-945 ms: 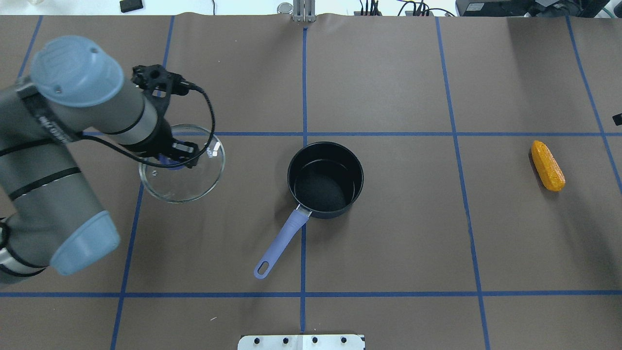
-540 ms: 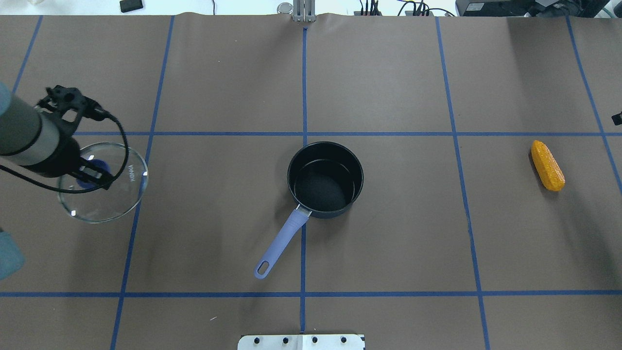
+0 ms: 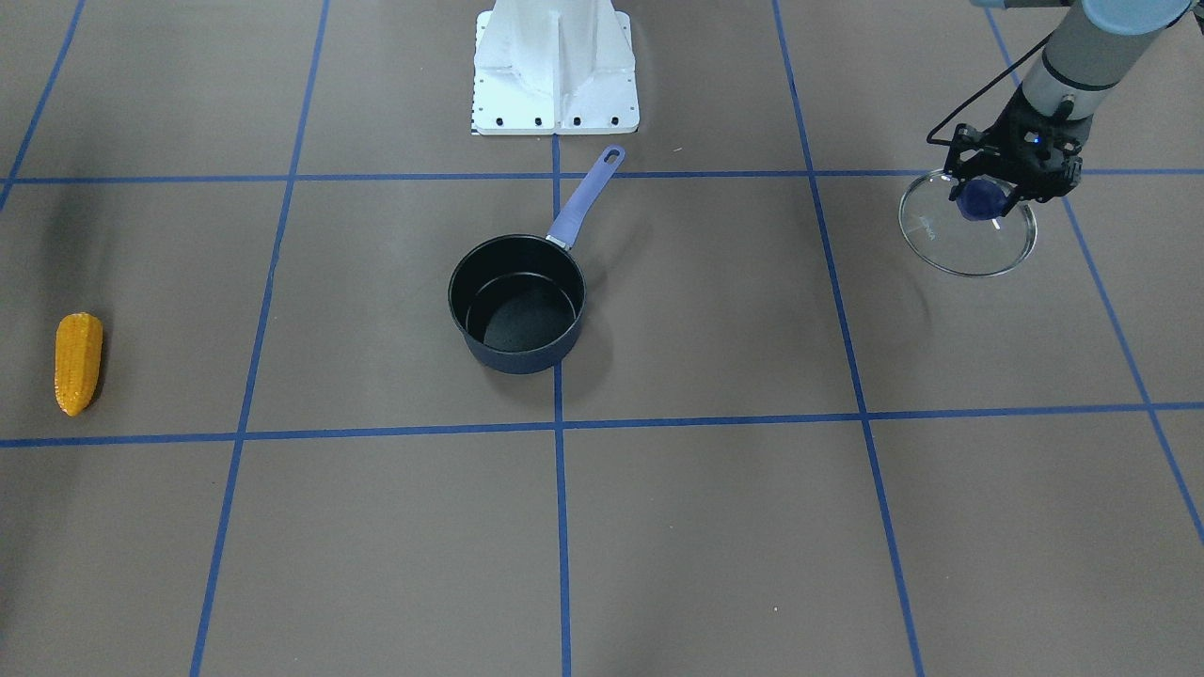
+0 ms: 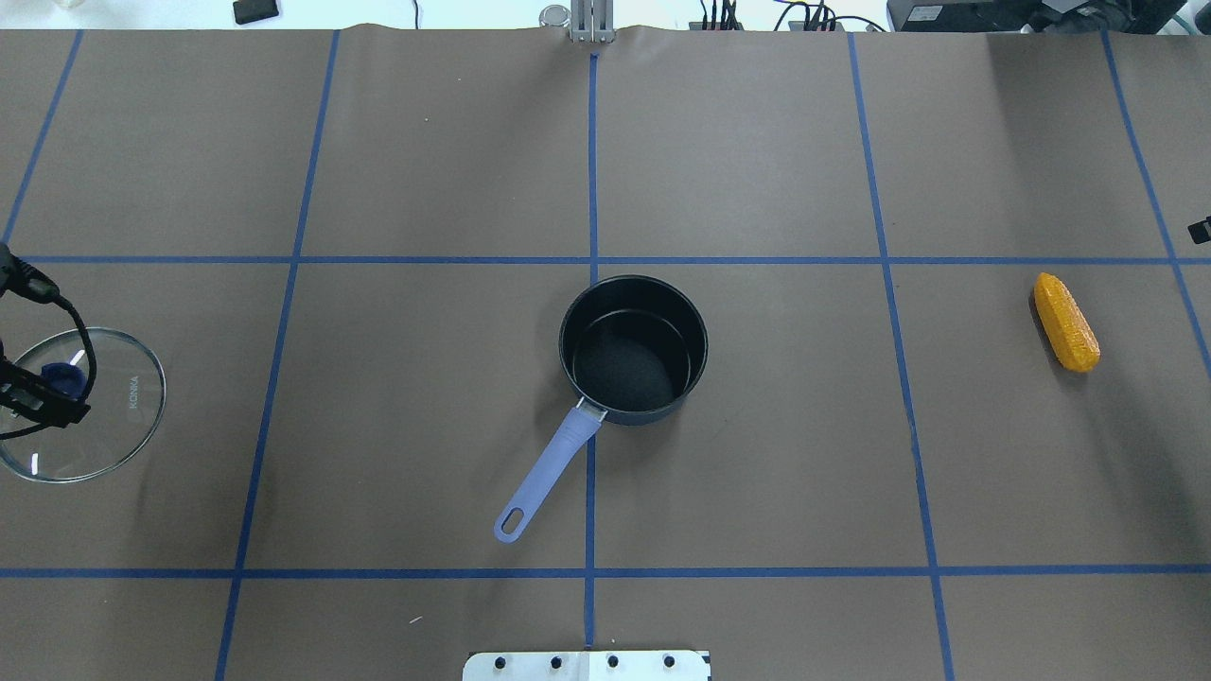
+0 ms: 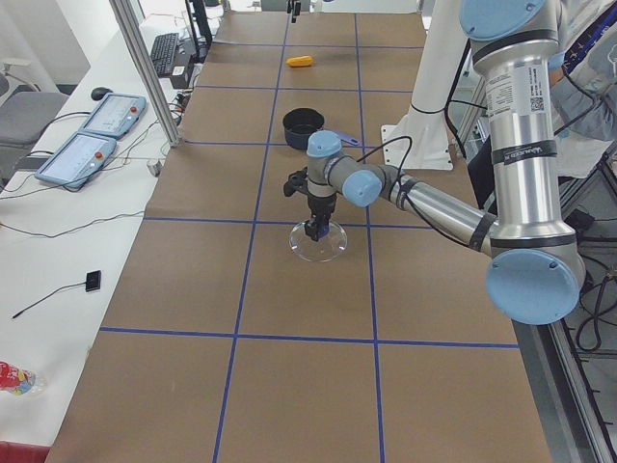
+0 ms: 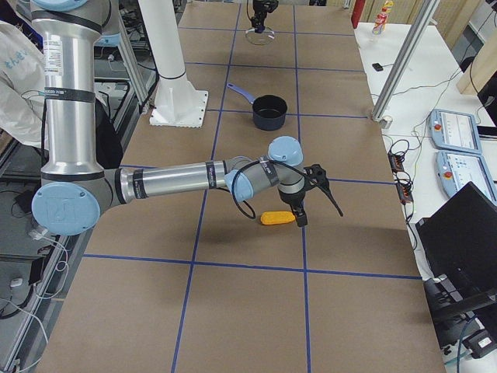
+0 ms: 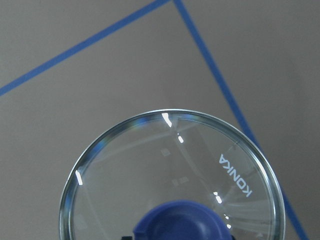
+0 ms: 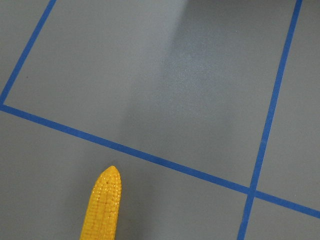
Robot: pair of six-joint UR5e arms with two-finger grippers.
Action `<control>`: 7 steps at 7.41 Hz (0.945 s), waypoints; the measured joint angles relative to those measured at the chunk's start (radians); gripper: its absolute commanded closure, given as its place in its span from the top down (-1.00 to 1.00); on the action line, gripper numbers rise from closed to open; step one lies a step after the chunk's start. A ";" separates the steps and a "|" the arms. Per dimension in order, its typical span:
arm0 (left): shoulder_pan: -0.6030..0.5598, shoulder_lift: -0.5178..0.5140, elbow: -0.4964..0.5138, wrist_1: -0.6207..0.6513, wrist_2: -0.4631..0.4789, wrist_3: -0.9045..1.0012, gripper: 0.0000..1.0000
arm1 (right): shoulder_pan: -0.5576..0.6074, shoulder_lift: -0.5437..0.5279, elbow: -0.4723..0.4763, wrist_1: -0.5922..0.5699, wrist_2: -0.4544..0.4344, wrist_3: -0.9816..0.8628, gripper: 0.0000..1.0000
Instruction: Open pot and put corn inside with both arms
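The left arm (image 5: 424, 198) reaches far out to the robot's left side, its forearm low and nearly level over the tabletop (image 4: 757, 142), with the wrist turned so the left hand (image 3: 985, 195) points straight down. The fingers of that hand are pressed in on the blue knob (image 7: 182, 220) of the glass lid (image 3: 941, 240), pinching it from both sides. The lid hangs under the hand, rim down and low over the brown paper. The rim is clear of the surface. It is well apart from the pot (image 4: 632, 280).

The right arm (image 6: 171, 180) stretches out low to the robot's right side, its wrist bent down over the region of the corn (image 4: 1066, 322). The right hand (image 6: 314, 206) shows clearly only in the right side view, so I cannot tell how far its fingers are spread. The corn lies flat on the tabletop far to the right of the pot, free of any grasp. In the right wrist view much of its length shows at the bottom edge.

The pot stands uncovered at the middle of the tabletop, dark inside and empty, its lilac handle (image 4: 547, 468) pointing toward the robot's base.
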 measured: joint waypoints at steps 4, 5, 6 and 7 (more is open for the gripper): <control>0.010 0.093 0.172 -0.381 -0.040 -0.131 -0.33 | -0.002 0.000 -0.001 0.000 0.001 0.003 1.00; 0.016 0.098 0.185 -0.393 -0.040 -0.133 -0.26 | -0.003 0.000 -0.001 0.000 0.002 0.010 1.00; 0.023 0.100 0.195 -0.397 -0.038 -0.133 -0.18 | -0.005 0.000 -0.001 0.001 0.003 0.017 1.00; 0.031 0.101 0.204 -0.398 -0.034 -0.132 -0.07 | -0.006 0.000 0.000 0.001 0.003 0.021 1.00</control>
